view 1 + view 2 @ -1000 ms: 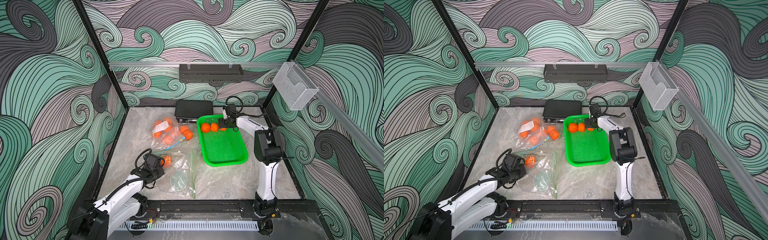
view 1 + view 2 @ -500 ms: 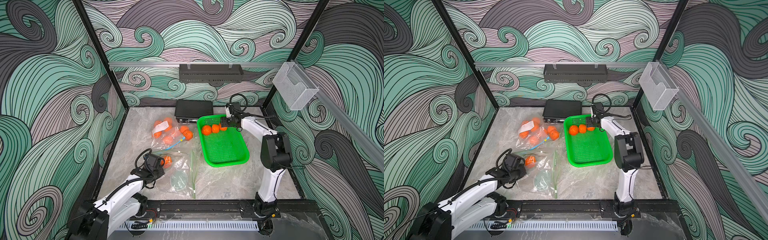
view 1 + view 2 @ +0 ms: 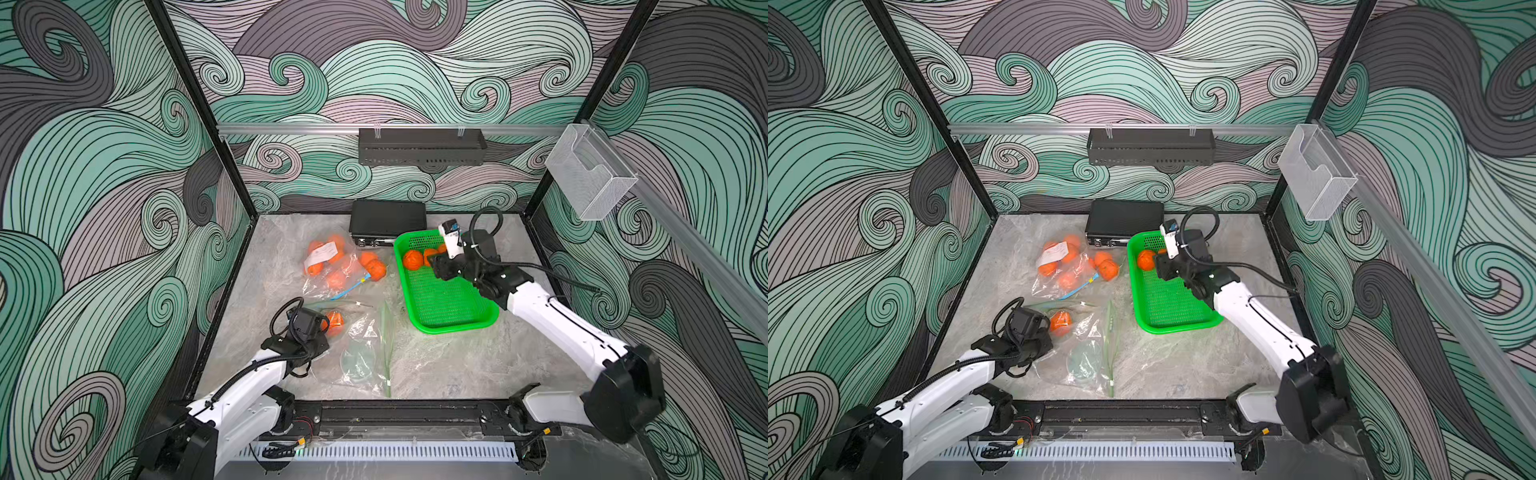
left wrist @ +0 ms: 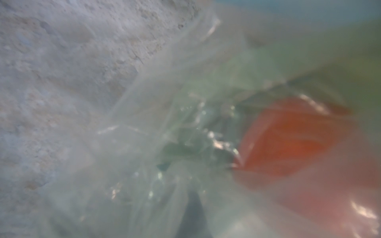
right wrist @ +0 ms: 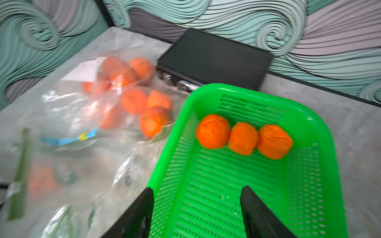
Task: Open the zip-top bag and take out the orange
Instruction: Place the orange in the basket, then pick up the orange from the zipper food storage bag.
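Observation:
The clear zip-top bag with a green zip strip lies at the front of the table, in both top views. One orange sits inside it at its left end. My left gripper is low at that end, shut on the bag's film. The left wrist view is filled with bunched film and the blurred orange. My right gripper hovers open and empty over the green basket, just short of three oranges lying in it.
A second clear bag holding several oranges, with a blue zip, lies behind the first. A black box stands at the back wall beside the basket. Patterned walls close in the table on three sides.
The right arm's elbow swung out to the right and its gripper drew back from the oranges over the basket, its fingers a little closer together. The left arm and the bag stayed put.

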You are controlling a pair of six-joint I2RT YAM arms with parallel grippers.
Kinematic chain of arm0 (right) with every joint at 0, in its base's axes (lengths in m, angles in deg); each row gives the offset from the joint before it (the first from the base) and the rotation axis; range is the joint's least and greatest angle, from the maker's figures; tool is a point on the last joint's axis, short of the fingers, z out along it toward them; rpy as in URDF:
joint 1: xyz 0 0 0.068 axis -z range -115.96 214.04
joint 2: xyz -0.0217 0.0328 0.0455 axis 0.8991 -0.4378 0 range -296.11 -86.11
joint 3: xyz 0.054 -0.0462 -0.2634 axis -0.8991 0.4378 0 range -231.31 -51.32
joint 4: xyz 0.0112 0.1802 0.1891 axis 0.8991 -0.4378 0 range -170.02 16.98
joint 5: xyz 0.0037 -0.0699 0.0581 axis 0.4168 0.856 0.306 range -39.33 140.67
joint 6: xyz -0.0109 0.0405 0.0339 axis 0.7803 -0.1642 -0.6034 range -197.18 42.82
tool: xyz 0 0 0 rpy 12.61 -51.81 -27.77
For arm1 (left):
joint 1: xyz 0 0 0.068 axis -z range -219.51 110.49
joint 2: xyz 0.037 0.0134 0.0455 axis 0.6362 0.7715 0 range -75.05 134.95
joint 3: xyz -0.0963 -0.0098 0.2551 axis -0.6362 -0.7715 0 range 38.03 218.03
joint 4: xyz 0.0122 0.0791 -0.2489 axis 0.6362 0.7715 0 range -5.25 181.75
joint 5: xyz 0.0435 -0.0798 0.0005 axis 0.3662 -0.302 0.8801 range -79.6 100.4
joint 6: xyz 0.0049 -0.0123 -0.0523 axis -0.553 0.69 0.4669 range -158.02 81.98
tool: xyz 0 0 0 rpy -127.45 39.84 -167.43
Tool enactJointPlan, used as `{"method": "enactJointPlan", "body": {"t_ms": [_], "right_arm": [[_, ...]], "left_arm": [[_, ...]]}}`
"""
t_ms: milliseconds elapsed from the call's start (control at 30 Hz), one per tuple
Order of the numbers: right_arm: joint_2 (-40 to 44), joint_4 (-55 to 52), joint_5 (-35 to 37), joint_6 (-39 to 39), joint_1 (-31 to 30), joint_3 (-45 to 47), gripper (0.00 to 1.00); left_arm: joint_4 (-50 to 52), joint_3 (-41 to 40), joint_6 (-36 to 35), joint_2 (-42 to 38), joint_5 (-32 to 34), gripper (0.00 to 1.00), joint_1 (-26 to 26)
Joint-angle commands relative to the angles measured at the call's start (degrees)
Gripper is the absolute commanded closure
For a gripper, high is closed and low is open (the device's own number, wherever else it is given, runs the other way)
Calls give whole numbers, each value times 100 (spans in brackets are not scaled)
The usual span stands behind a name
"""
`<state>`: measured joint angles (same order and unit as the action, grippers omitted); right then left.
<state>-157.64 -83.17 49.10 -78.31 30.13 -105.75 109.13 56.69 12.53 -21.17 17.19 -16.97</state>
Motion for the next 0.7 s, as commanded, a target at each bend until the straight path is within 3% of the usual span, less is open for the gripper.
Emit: {"method": "enactJointPlan", "body": {"t_ms": [0, 167, 367, 667], "right_arm": [[447, 427, -234, 111, -391, 591, 37], [1030, 682, -391, 396, -1140, 1457, 47], [941, 988, -456, 630, -1726, 1853, 54], [271, 1317, -755, 976, -1847, 1872, 68]], "left_arm": [[290, 26, -19, 29, -46, 100, -31], [269, 22, -18, 21, -32, 100, -31], [297, 24, -9, 22, -24, 100, -31], [289, 17, -14, 25, -37, 100, -30]]}}
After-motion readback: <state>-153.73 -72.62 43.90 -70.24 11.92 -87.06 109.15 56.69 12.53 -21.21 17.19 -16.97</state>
